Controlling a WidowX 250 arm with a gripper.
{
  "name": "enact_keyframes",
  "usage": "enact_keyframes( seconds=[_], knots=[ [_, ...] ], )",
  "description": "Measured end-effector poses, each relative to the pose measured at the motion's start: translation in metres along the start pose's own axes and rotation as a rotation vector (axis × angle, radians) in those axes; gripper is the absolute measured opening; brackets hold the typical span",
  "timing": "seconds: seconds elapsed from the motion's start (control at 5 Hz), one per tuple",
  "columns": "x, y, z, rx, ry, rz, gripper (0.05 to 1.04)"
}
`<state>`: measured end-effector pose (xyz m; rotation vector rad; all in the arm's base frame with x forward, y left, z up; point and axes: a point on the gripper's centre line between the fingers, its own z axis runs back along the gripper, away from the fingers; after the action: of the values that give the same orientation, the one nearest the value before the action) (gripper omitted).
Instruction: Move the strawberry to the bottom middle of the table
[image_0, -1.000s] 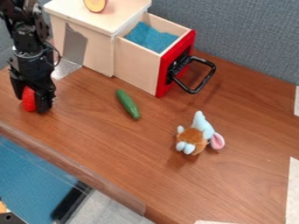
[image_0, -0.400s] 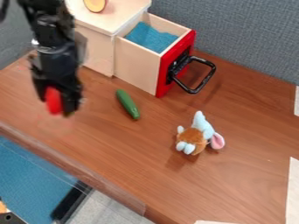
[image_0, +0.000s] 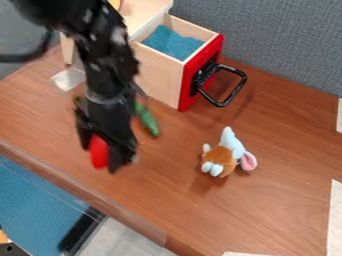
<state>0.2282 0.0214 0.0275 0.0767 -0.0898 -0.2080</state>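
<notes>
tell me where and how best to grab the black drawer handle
Likely by the outer bar of the black handle, coming down from above with one finger inside the loop: it juts out from the red drawer front, leaving an open gap behind the bar.

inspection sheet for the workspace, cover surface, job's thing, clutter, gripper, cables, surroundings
Surface: brown wooden table, pale strips at its right edge
Job's things: red strawberry in the gripper, left of bottom middle, not yet there
Clutter: cucumber partly behind the arm; plush toy; box with its drawer open, blue cloth inside
Gripper: shut on the strawberry
Cables: dark cable-like loop left of the arm
Surroundings: grey partition behind; blue surface lower left
</notes>
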Motion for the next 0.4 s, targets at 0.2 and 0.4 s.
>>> enact_keyframes(
  seconds=[0.2, 0.4],
  knots=[
    [0.004, -0.015, -0.015, -0.013, 0.017, -0.02, 0.786],
    [0.007, -0.024, -0.027, -0.022, 0.039, -0.036, 0.785]
  ],
)
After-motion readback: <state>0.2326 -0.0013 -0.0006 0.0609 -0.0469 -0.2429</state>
